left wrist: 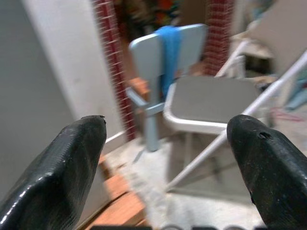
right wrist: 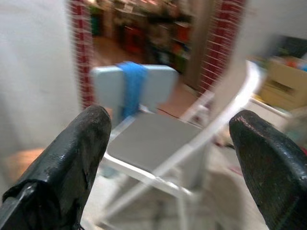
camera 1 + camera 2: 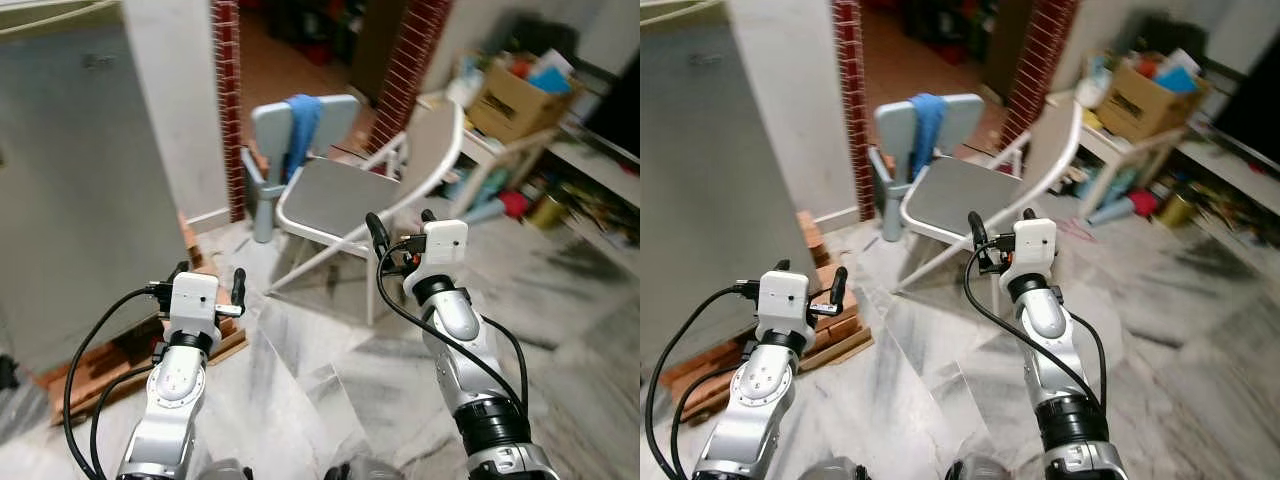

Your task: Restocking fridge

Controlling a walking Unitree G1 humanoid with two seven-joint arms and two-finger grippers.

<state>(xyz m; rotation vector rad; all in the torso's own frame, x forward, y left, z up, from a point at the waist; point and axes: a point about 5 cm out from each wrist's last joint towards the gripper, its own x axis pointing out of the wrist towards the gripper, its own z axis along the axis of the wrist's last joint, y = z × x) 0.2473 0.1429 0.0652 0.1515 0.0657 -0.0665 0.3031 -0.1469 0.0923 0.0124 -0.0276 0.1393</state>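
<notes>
Left gripper (image 1: 165, 158): two black fingers (image 1: 57, 175) spread wide, nothing between them. Beyond: grey folding chair (image 1: 211, 103), white-framed; light-blue chair (image 1: 153, 62) with blue cloth (image 1: 171, 50) draped over its back. Red brick pillar (image 1: 112, 67), pale wall (image 1: 62, 62).

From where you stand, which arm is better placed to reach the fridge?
Left, probably. The grey fridge stands on the robot's left, and the left gripper is raised, open and empty beside it. The right gripper, also open, points at the folding chair, further from the fridge.

floor (image 3: 300, 360): glossy veined marble
chair (image 3: 340, 195): matt grey seat, white metal frame
towel (image 3: 300, 130): blue cloth
box (image 3: 515, 100): brown cardboard
fingers (image 1: 62, 172): black, rough
</notes>
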